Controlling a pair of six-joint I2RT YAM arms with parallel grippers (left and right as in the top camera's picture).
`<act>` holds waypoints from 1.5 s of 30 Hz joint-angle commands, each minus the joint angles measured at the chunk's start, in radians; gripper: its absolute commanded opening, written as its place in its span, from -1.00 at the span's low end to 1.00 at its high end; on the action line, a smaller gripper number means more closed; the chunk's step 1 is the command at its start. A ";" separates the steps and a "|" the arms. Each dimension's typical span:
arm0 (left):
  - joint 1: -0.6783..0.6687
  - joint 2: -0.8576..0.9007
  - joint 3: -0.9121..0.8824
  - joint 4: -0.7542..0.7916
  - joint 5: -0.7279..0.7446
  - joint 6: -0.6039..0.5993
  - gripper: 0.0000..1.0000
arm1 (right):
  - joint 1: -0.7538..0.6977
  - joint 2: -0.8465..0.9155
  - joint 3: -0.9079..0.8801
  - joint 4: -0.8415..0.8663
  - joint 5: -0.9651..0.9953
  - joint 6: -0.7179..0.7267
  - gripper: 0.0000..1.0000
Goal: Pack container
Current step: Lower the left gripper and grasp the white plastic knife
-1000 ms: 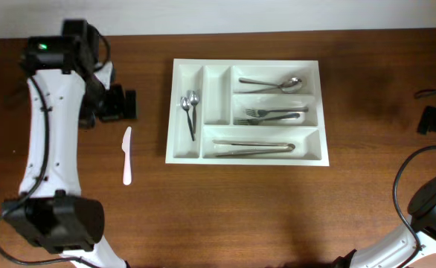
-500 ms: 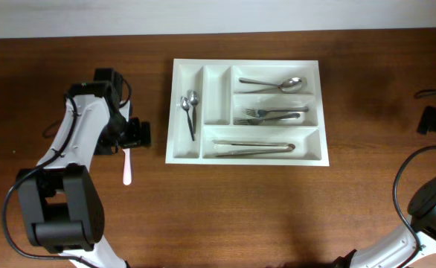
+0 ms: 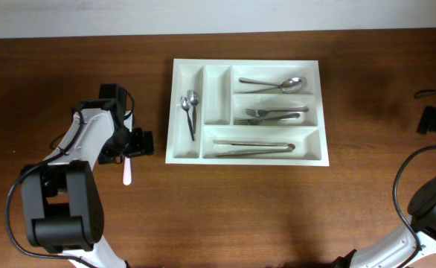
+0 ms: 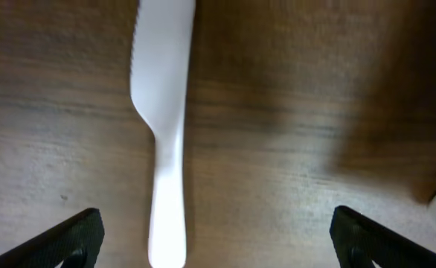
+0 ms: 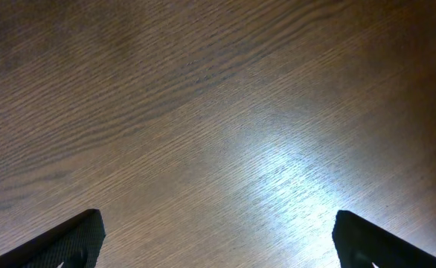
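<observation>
A: So, where is the white plastic knife point(image 4: 162, 126) lying from the left gripper point(image 4: 216, 242)?

B: Directly under it. In the wrist view the knife is running straight up the picture, with its handle end toward the fingers point(image 4: 77, 238) and its blade pointing away. The jaws are standing wide apart and gripping nothing. One finger is sitting on each side of the handle, so they are straddling it across its width.

A: Is it sitting centred between them?

B: Not quite. It is lying nearer the finger on the picture's left, so I am judging that a small sideways shift is wanted before closing.

A: And the container point(image 3: 246, 161)?

B: It is sitting mid-table, toward the picture's right of that gripper in the overhead view. Its near wall is lying just beside the knife without touching it. The knife's long axis is running parallel to that wall and to the two narrow upright compartments point(image 3: 217, 95).

A: Is the right gripper point(image 5: 218, 242) playing any part?

B: No. It is hanging open and empty over the bare wooden table point(image 5: 203, 112), well apart from the knife, on the container's far side. The left arm is plainly the nearer one, so the pick is looking like its job.
</observation>
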 commanded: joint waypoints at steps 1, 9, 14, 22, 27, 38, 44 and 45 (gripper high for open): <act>0.031 -0.008 -0.003 0.012 -0.001 0.042 0.99 | 0.002 -0.002 -0.005 0.000 -0.001 0.009 0.97; 0.079 -0.008 -0.004 0.023 0.000 0.124 0.98 | 0.002 -0.002 -0.005 0.000 -0.001 0.009 0.97; 0.077 -0.008 -0.004 0.025 0.000 0.209 0.99 | 0.002 -0.002 -0.005 0.000 -0.002 0.009 0.97; 0.077 -0.004 -0.004 0.031 -0.001 0.207 0.99 | 0.002 -0.002 -0.005 0.000 -0.001 0.009 0.97; 0.069 0.006 -0.005 0.030 -0.045 0.144 0.98 | 0.002 -0.002 -0.005 0.000 -0.002 0.009 0.97; 0.017 0.019 -0.005 0.036 -0.045 0.136 0.99 | 0.002 -0.002 -0.005 0.000 -0.001 0.009 0.97; 0.018 0.054 -0.005 0.046 -0.041 0.113 0.99 | 0.002 -0.002 -0.005 0.000 -0.001 0.009 0.97; 0.018 0.061 -0.005 0.046 -0.041 0.113 0.99 | 0.002 -0.002 -0.005 0.000 -0.001 0.009 0.97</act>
